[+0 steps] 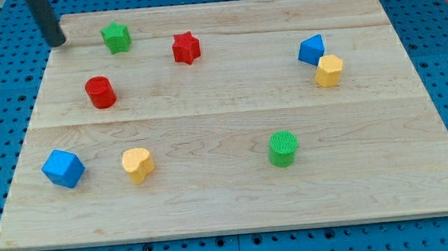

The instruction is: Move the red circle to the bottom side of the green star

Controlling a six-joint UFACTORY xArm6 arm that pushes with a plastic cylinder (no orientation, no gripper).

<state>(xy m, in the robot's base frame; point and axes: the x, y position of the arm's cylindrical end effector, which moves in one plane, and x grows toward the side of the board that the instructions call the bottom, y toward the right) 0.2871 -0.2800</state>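
The red circle (100, 92) stands on the wooden board at the view's upper left. The green star (116, 37) lies above it and slightly to the right, near the board's top edge. My tip (57, 41) is at the board's top left corner, left of the green star and above and left of the red circle, touching neither.
A red star (187, 47) lies right of the green star. A blue block (311, 50) and a yellow block (329, 70) sit together at the right. A green circle (283, 148), a yellow heart (137, 164) and a blue cube (62, 168) lie lower down.
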